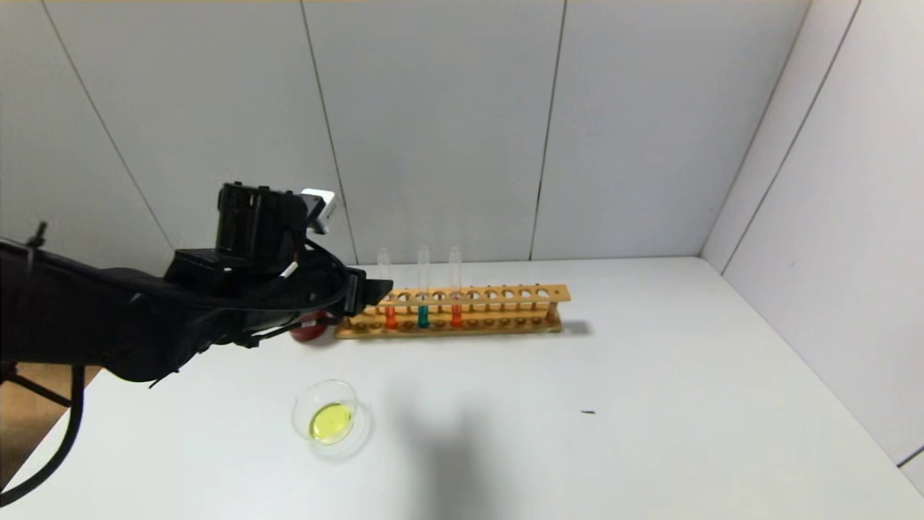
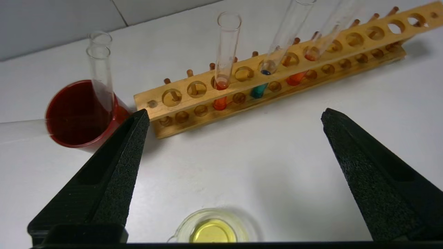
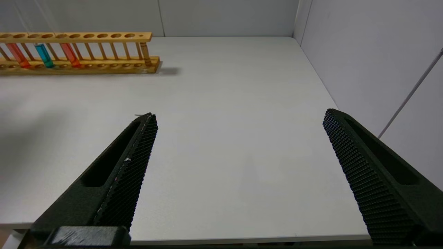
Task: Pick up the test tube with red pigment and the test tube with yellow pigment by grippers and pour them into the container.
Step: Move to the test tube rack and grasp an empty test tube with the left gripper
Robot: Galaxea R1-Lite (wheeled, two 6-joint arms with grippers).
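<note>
Item — left gripper (image 2: 235, 117): fingers spread wide, holding nothing, hanging over the table between the container and the wooden rack (image 1: 505, 295), pointed at the rack's near end.

Item — right gripper (image 3: 238, 117): fingers likewise spread wide and empty, parked well above bare table (image 3: 225, 138) well to the right of the rack; not visible from the head camera.

Item — container (image 1: 325, 412): low clear glass dish near the front of the table, already holding a pool of yellow liquid.

Item — dark red cup (image 2: 78, 114): just beside the rack's left end, with two clear tubes (image 2: 100, 69) leaning in it; they look emptied, and one is probably the yellow tube.

Item — test tube with red pigment (image 2: 225, 62): upright in the rack, nearest the left gripper. Past it stand a teal tube (image 2: 277, 52) and a second orange-red tube (image 1: 455, 292).

Step in hand, by judgement — yellow pour looks done; the red pick-up is beginning. Next move calls for the left gripper to advance, straddle the near red tube on its bare glass above the rack, close gently, then lift straight up before tilting over the dish.
</note>
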